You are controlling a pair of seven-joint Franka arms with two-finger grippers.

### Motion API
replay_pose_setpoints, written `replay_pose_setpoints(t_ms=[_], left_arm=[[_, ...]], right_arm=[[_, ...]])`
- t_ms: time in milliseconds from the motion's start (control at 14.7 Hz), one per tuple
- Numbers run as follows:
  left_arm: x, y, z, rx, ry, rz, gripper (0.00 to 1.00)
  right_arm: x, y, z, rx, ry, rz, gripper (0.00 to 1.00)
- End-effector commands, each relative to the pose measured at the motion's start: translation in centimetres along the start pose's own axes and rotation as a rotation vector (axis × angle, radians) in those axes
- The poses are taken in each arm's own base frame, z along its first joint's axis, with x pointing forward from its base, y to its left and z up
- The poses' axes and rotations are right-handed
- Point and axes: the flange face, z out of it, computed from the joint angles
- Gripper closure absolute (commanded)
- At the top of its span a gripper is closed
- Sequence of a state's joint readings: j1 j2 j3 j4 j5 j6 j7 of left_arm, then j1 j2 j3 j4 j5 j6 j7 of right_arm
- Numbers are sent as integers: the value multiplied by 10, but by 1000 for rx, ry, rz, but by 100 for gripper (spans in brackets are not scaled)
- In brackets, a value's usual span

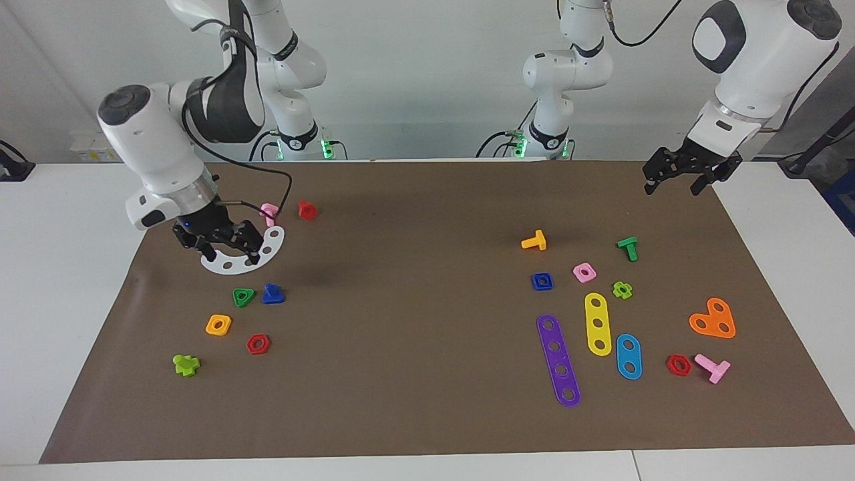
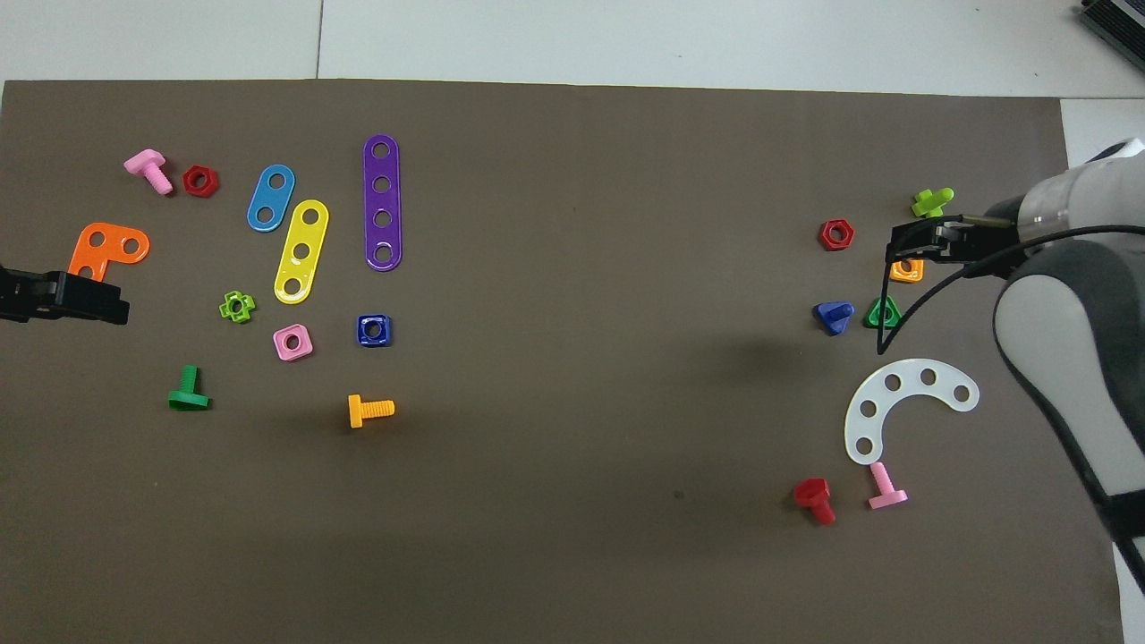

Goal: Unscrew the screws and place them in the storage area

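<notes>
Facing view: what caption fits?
Right gripper over white curved strip near blue screw; left gripper waits.

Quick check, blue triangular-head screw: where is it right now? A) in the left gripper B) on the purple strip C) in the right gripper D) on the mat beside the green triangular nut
D: the blue screw stands on the brown mat right beside the green triangular nut, with no gripper touching it.

White rounded arm casings, dark grey joint caps, black cables
</notes>
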State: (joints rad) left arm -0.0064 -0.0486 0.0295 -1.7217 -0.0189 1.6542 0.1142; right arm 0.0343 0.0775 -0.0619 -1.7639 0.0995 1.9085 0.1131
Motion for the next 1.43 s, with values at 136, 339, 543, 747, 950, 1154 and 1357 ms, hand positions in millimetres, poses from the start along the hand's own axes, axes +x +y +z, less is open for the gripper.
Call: replay_pose_setpoints(t_ms=[136,339,543,747,950,1154,1357], left_arm=[[-8,-2,0,9,10,-1,0],[-8,-2,0,9,10,-1,0],[-8,-2,0,9,10,-3,0],[-8,-2,0,9,10,-1,0],[-8,-2,0,9,10,-1,0],[-8,-2,0,9,10,-1,0],[-8,-2,0,9,10,-1,0]], right_arm=[[-28,6,-79,-80,-74,-28,0],[-35,3,-110,-121,-74,-58,0],[-37,-2,-113,-120,-68,-69,0],[-39,-1,-114,-121,-81,-77,0],[-40,2,-113,-119,-81,-79,0],[-40,8,-119,-126,-107,-159,0],[-41,8,-133,-148,-144,-199,0]])
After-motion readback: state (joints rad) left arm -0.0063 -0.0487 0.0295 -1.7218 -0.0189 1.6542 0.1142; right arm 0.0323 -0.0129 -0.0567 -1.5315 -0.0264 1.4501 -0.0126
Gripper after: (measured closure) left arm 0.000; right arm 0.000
